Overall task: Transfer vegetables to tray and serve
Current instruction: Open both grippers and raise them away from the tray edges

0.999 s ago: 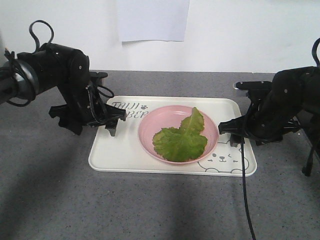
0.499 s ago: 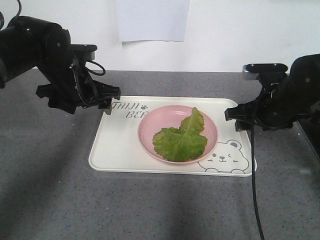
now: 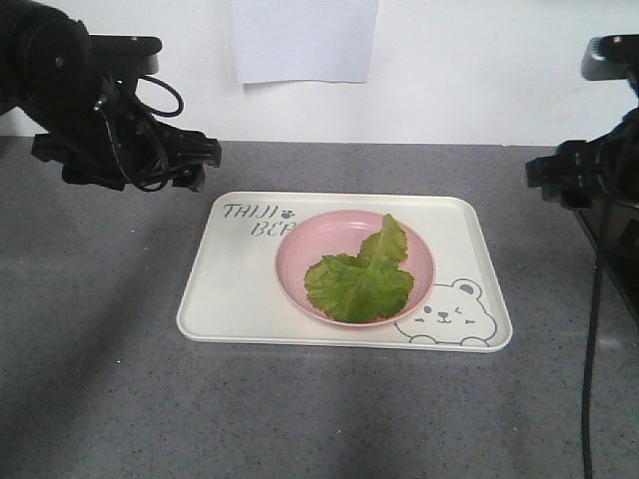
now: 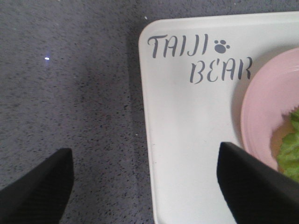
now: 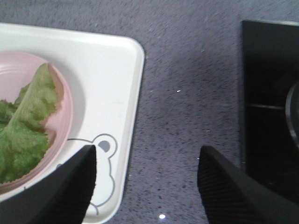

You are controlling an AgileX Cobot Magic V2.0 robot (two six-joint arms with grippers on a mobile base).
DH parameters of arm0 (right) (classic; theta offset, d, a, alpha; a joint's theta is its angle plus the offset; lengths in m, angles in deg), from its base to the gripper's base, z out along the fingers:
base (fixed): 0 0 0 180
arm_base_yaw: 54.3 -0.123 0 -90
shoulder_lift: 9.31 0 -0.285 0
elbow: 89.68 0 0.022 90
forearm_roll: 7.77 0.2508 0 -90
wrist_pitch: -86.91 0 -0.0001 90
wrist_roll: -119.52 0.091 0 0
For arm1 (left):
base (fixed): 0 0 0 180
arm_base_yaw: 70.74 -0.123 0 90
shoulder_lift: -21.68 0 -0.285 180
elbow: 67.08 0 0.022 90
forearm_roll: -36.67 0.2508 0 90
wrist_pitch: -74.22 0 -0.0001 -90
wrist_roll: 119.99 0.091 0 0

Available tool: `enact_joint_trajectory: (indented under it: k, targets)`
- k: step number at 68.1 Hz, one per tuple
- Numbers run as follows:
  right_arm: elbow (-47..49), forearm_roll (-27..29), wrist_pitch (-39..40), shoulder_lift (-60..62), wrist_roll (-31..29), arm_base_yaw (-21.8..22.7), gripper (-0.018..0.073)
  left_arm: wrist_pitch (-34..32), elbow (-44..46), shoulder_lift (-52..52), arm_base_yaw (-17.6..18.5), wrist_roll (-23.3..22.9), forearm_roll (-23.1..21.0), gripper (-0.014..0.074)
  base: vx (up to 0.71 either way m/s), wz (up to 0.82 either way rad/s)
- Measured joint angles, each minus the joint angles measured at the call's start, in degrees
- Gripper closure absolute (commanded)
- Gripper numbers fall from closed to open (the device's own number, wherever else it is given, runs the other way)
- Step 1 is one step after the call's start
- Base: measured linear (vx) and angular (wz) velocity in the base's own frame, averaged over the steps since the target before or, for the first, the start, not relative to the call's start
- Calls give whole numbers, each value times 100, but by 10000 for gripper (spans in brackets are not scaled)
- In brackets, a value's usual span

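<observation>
The vegetables (image 3: 359, 279) are green lettuce leaves lying in a round pink plate (image 3: 292, 261), which stands on the cream tray (image 3: 225, 299) with the bear print. My left gripper (image 3: 200, 165) hangs above the table behind the tray's far left corner. In its wrist view the left gripper (image 4: 145, 186) is open, straddling the tray's (image 4: 187, 140) left rim with nothing held. My right gripper (image 3: 539, 182) is raised off to the tray's right. The right gripper (image 5: 147, 182) is open and empty over the tray's (image 5: 112, 93) right edge, with the vegetables (image 5: 23, 126) at the left.
The tray rests on a speckled grey tabletop (image 3: 100, 379). A white sheet of paper (image 3: 305, 40) is on the wall behind. A black block (image 5: 271, 93) lies on the table right of the tray, under my right arm.
Both arms have risen and drawn outward from the tray, the left up and to the left, the right up and to the right. Tray, plate and lettuce have stayed put.
</observation>
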Motion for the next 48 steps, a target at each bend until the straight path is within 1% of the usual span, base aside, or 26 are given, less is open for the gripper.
enact_joint_trajectory:
  k: [4,14,23,35,42,48]
  targets:
    - [0,-80,-96,181,0,8,94,-253,-433,-282,95,-226,205,10,0,0]
    - [-288,-204,-132,662,0,8,94,-883,-1495,-1079,185,-542,318,10,0,0]
    - [-1019,-235,126,1239,56,8,94,-1455,-2403,-1804,185,-697,346,10,0,0]
    - [-2169,-248,642,2244,208,8,106,-2290,-3591,-2809,185,-739,379,15,0,0]
    - [-2727,-247,839,2846,218,8,132,-2743,-4225,-3380,185,-739,404,50,0,0]
    - [-3118,-247,904,3334,231,8,174,-3049,-4698,-3831,185,-739,517,113,0,0]
